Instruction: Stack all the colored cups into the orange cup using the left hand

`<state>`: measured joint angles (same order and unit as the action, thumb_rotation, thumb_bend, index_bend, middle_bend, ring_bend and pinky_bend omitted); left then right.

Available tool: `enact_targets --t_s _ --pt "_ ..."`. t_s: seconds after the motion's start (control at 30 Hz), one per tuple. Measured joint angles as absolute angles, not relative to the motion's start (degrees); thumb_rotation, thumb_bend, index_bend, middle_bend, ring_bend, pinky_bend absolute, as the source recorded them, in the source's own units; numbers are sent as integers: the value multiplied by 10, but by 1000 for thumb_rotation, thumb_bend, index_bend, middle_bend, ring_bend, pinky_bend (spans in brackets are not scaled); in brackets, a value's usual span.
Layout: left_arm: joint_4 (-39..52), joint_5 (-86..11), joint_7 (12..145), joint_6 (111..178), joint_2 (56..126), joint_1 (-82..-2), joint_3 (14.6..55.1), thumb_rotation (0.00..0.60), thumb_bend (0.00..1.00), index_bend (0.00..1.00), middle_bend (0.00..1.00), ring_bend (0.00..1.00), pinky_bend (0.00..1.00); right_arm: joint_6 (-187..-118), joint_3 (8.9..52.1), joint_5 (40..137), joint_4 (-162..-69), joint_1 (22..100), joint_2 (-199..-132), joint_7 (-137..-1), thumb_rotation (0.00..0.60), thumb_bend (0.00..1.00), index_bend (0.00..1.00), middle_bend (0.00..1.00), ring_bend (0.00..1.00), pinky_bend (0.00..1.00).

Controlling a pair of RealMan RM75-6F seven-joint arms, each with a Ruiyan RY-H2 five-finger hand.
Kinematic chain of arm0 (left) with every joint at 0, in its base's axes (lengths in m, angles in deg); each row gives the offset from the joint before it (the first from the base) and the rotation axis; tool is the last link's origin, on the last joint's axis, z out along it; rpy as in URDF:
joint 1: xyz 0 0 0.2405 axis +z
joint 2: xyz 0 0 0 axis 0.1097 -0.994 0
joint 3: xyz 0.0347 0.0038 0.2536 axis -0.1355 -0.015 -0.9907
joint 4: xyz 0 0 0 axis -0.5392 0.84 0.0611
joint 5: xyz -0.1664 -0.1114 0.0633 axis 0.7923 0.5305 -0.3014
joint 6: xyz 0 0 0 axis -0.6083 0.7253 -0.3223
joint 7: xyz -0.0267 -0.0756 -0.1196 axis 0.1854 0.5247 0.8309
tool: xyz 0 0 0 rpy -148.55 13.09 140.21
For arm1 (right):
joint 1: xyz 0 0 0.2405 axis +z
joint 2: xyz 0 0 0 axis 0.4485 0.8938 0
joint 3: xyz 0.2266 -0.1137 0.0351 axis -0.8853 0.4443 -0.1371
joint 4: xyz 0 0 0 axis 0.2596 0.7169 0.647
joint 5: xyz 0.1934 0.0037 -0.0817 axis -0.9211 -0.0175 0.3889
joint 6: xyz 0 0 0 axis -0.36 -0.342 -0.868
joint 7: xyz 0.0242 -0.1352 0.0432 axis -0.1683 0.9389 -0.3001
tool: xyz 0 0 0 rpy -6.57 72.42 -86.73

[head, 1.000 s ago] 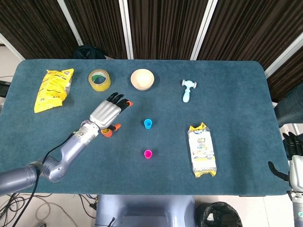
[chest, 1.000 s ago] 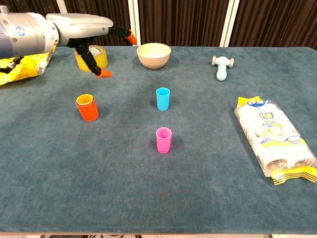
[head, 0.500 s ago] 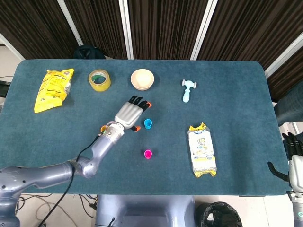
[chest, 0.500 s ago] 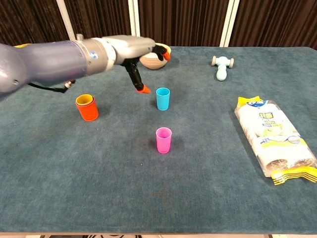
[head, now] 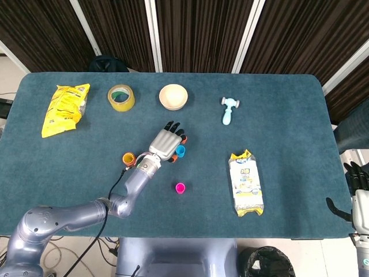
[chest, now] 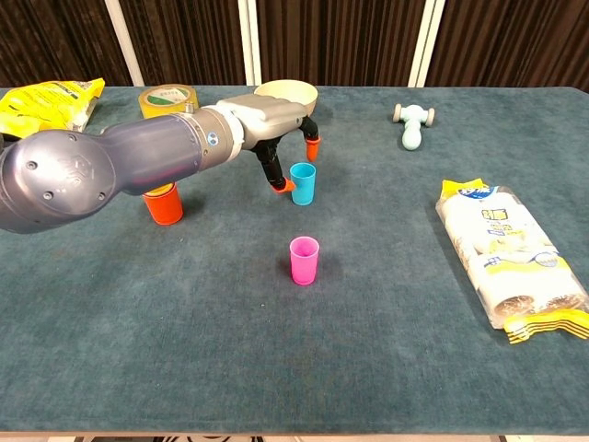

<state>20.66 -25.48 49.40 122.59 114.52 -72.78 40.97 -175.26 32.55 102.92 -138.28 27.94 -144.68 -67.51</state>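
Note:
The blue cup (head: pixel 180 151) (chest: pixel 303 182) stands upright mid-table. My left hand (head: pixel 166 142) (chest: pixel 272 114) hovers over its left side with fingers spread; one orange fingertip (chest: pixel 282 186) is close beside the cup's left wall and another fingertip (chest: pixel 313 147) is behind it, holding nothing. The pink cup (head: pixel 180 187) (chest: pixel 304 260) stands nearer the front. The orange cup (head: pixel 128 157) (chest: pixel 166 204), with a yellow cup nested inside, sits to the left, half hidden by my forearm in the chest view. My right hand (head: pixel 356 183) shows only at the right edge of the head view, off the table.
A cream bowl (head: pixel 173 96) and a tape roll (head: pixel 121 97) stand at the back, with a yellow snack bag (head: pixel 65 109) at the far left. A pale blue toy hammer (head: pixel 228 109) lies back right, and a wrapped packet (head: pixel 246 183) lies at the right.
My left hand has swung right from above the orange cup to the blue cup and come down beside it. The cups have not moved.

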Motion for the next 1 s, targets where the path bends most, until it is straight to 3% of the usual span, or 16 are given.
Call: enact_targets --t_s 0.37,0.63,1.0 --pt "242 -275 511 1218 1170 -732 405 600 302 499 232 0 0 -1754 323 1027 -1382 278 -1446 -680 600 325 105 78 124 39" --pt "240 -291 517 1225 1168 -733 407 600 311 506 232 0 0 -1756 322 1028 -1382 278 -1444 -683 600 324 105 78 124 39" --pt "128 -317 520 1275 1081 -712 422 600 295 459 233 0 0 -1756 323 1030 -1383 278 -1445 -681 600 324 108 78 124 39"
